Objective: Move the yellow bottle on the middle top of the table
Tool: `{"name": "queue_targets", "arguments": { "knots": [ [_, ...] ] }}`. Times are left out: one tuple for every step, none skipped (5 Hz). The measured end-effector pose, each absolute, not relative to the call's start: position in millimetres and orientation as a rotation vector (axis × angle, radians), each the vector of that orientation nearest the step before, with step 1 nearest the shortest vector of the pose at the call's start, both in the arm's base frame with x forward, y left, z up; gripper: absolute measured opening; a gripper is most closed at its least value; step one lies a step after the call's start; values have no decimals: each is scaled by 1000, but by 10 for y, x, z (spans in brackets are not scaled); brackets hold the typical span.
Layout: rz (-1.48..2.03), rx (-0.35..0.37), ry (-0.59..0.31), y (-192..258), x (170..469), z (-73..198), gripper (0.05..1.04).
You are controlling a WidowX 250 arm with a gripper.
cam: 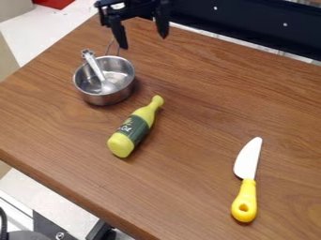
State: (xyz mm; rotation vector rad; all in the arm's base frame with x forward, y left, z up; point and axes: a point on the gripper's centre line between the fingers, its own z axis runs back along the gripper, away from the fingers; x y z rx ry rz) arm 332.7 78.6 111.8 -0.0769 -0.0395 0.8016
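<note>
The black gripper (143,41) hangs at the top edge of the camera view, above the far left part of the table, open with its two fingers spread wide and nothing between them. A yellow bottle (136,127) with a dark green label lies on its side on the wooden table (188,176), left of the middle. Its neck points up and to the right, toward the far side, and its base faces the near left edge. The gripper is beyond the bottle, apart from it.
A metal pot (105,97) with a spoon (97,70) in it stands between the gripper and the bottle, slightly left. A toy knife (246,178) with a yellow handle lies at the right. A dark rail (251,23) runs along the table's far edge.
</note>
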Motion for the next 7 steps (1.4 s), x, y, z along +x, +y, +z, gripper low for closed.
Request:
{"name": "queue_targets", "arguments": {
  "knots": [
    [543,-81,-33,721,3265,986,1001],
    [362,-74,-52,709,3212,937,1001],
    [263,-69,-64,748,3175,887,1001],
    [307,-58,-82,814,3192,891,1001],
    [297,-58,-53,838,3149,913,1001],
    [230,-83,-23,755,3104,889,1001],
    [205,-123,-41,644,3030,925,1001]
  ]
}}
